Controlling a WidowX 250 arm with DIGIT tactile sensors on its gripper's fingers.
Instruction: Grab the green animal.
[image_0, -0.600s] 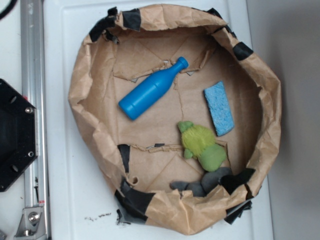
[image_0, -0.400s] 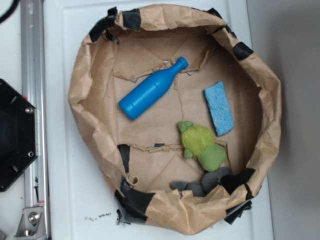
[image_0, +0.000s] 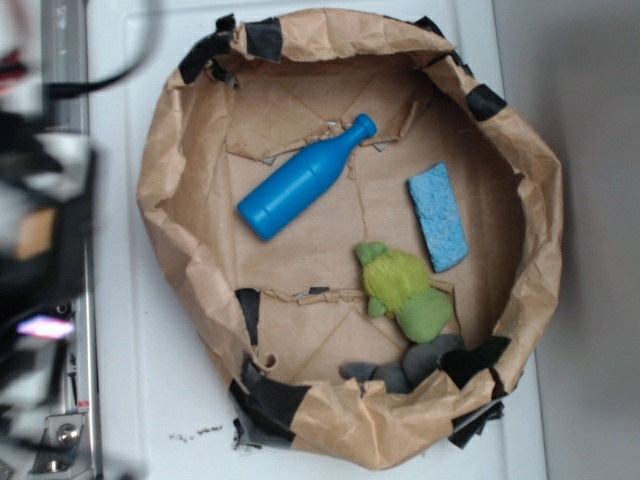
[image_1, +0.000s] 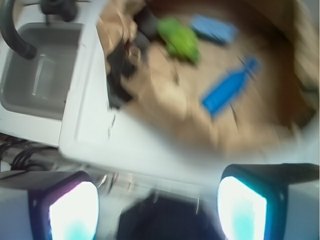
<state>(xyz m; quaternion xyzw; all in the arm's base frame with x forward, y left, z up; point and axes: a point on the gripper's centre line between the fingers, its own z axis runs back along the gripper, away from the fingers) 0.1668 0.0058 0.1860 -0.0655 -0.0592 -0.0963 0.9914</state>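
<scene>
The green animal, a fuzzy yellow-green plush with darker green ends, lies on the floor of the brown paper basin, right of centre and toward the near rim. It also shows, blurred, at the top of the wrist view. My gripper is open and empty, its two pads wide apart over the white surface outside the basin, far from the toy. In the exterior view the arm is a dark blur at the left edge.
A blue plastic bottle lies diagonally in the basin's upper left. A blue sponge lies just above right of the toy. Grey stones sit by the near rim. A metal rail runs along the left.
The arm has swung into the exterior view at the left edge, blurred by motion. The toy, bottle and sponge have not moved.
</scene>
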